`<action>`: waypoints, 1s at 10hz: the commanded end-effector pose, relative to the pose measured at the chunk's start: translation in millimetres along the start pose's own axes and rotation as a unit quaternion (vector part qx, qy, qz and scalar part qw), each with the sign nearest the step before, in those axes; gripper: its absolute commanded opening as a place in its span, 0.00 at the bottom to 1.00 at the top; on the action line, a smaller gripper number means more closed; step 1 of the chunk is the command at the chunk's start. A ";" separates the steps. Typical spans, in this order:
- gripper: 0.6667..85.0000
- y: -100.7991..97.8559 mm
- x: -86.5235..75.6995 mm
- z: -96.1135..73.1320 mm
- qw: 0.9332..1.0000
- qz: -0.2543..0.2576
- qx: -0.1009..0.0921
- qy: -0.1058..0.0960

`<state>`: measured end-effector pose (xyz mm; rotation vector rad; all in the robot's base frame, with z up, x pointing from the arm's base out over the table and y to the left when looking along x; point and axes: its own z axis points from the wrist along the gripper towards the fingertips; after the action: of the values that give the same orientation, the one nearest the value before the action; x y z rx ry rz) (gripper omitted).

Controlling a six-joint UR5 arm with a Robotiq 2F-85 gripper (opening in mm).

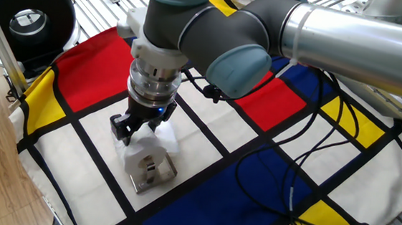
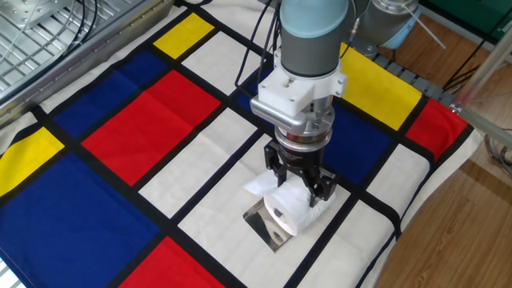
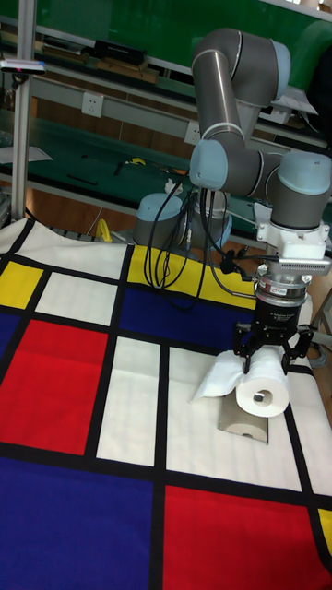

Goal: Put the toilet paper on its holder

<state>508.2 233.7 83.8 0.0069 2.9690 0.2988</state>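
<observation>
Toilet paper sits gripped between the fingers of the gripper, directly below it, core hole facing sideways, axis level. Holder lies right underneath on the cloth; roll-to-bar contact unclear.

The grey arm bends down from its raised elbow with the wrist vertical, and the claw points straight down, its two black fingers spread and reaching downward.

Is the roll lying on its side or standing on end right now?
On its side: the toilet paper's core hole faces the tall fixed view, axis level, above the holder.
</observation>
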 end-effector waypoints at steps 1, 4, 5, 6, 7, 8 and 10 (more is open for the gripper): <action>0.78 -2.0 -3.1 -2.5 1.000 -0.001 -0.006 0.000; 0.78 -1.7 -4.4 -1.5 1.000 -0.001 -0.009 -0.001; 0.78 -1.6 -5.2 -1.2 1.000 -0.001 -0.009 -0.001; 0.78 -0.8 -6.0 -1.2 1.000 -0.001 -0.009 -0.002; 0.78 -0.9 -6.5 -0.9 1.000 -0.001 -0.009 -0.002; 0.78 -1.0 -7.7 -1.2 1.000 -0.001 -0.009 -0.002; 0.79 -0.2 -10.0 -4.1 1.000 0.001 -0.006 0.002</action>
<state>514.4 230.8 85.0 -0.0069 2.9669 0.3063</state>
